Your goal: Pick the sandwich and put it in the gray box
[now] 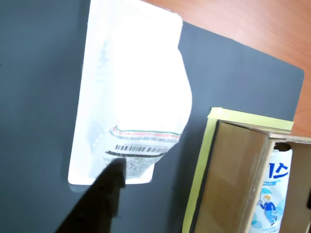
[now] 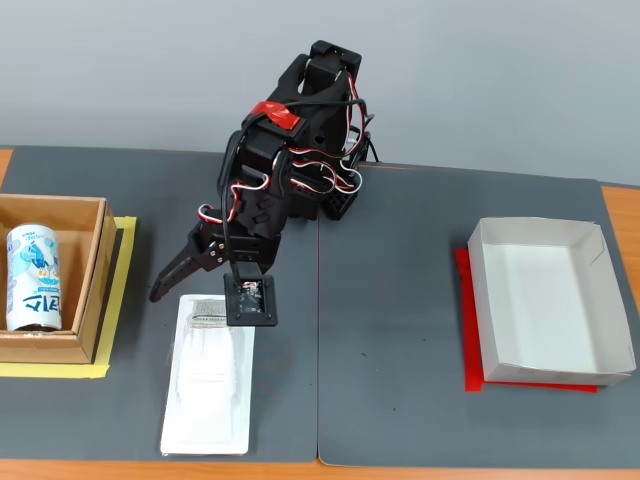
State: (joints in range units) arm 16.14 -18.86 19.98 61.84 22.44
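Wrist view finds the robot's hand [image 1: 112, 167] poised over the label end of the sandwich [image 1: 131, 87], one dark finger [image 1: 99, 199] crossing the barcode; the other finger is out of sight here. From the fixed view the hand [image 2: 205, 290] looks spread wide and empty, one finger jutting left of the packet while the wrist block hangs over its upper end. The sandwich [image 2: 210, 375] lies flat on the dark counter [image 2: 390, 330], long axis running toward the camera, just right of the brown wooden box [image 2: 85, 290] that holds the drink can [image 2: 33, 278]. The gray box [image 2: 550, 300] sits well apart at the right, on a red sheet [image 2: 470, 340], and appears empty. The step in hand seems to be the grasp: it would go best if the fingers straddle the packet across its narrow width and come down around the raised middle rather than the thin flat rim, closing gently so the plastic does not buckle or slip toward the wooden box.
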